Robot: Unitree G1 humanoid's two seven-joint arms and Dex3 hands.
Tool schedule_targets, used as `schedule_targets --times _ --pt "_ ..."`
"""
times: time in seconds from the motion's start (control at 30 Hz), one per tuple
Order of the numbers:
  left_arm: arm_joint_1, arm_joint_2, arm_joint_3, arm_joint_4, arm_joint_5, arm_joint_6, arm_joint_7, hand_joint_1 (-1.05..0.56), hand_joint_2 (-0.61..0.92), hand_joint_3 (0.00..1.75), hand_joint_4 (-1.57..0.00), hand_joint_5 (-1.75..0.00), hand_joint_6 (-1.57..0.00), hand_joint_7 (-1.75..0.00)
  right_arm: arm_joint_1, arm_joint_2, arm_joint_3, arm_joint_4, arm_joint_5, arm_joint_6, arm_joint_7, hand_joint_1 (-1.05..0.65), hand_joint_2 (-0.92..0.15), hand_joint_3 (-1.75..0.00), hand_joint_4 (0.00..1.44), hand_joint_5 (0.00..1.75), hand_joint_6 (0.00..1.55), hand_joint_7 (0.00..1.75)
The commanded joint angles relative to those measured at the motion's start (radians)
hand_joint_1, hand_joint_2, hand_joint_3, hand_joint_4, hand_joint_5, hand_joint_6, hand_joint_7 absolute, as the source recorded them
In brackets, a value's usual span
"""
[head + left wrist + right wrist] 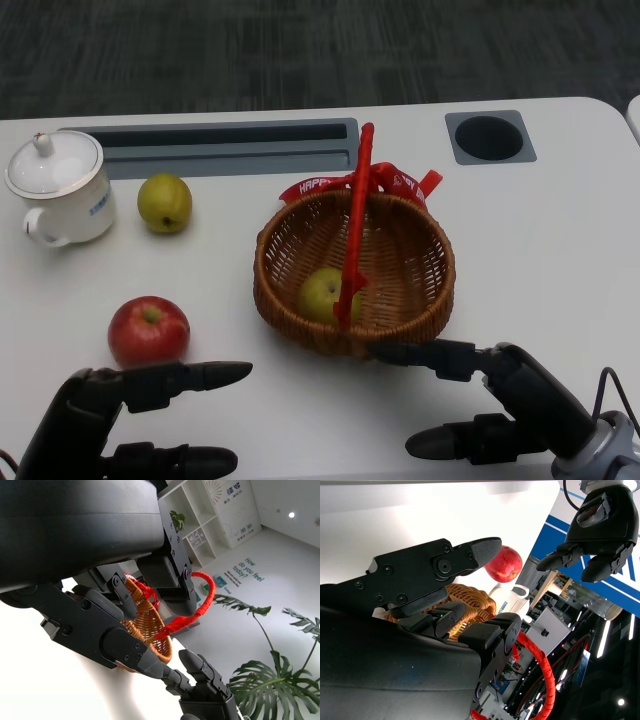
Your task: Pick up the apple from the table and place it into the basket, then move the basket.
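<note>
Now: round brown wicker basket (400, 255) with a red-wrapped handle (356, 225) holds one yellow-green apple (325, 293)
One red apple (148, 329) sits on the white table (540, 250) beside the left hand (130, 420); another green one (164, 202) beside one lidded white mug (58, 188); right hand (500, 400) near the basket, both hands' fingers spread, empty

- Red apple (148, 330) just ahead of left hand (120, 415); bare table (540, 250) between them is a narrow strip — nothing in the way.
- Basket (420, 300) sits right of the apple with open tabletop between; its upright red handle (357, 215) spans the mouth front to back, splitting the opening in two.
- Green fruit (322, 292) already occupies the basket floor, left of the handle.
- Right hand (500, 405) near the basket's front rim.
- Far left: mug (60, 190) and second green fruit (164, 203), well behind the apple.
</note>
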Motion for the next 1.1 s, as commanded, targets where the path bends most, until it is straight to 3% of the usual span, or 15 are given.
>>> schedule_targets --times 0.03,0.83,0.97,1.1 --pt "0.006 0.011 0.003 0.006 -0.004 -0.008 0.018 -0.57 0.72 0.00 -0.98 0.00 -0.93 0.00 -0.007 -0.008 -0.009 0.004 0.013 -0.004 -0.005 -0.52 -0.86 0.00 0.64 0.00 0.58 0.00" --pt "0.007 0.018 0.014 0.000 0.002 -0.024 0.033 -0.59 0.72 0.00 -0.97 0.00 -0.90 0.00 0.000 -0.017 -0.005 -0.005 0.022 -0.008 0.006 -0.53 -0.87 0.00 0.63 0.00 0.57 0.00" --pt "0.023 0.018 0.096 -0.047 0.113 -0.053 0.089 -0.64 0.73 0.01 -0.86 0.00 -0.81 0.00 -0.001 -0.020 -0.007 -0.003 0.022 -0.009 0.008 -0.53 -0.86 0.00 0.64 0.00 0.57 0.00" --pt "0.023 0.030 0.191 -0.091 0.279 -0.042 0.168 -0.74 0.75 0.01 -0.63 0.00 -0.59 0.00 -0.003 -0.017 -0.005 0.001 0.021 -0.006 0.010 -0.53 -0.86 0.00 0.64 0.00 0.57 0.00"
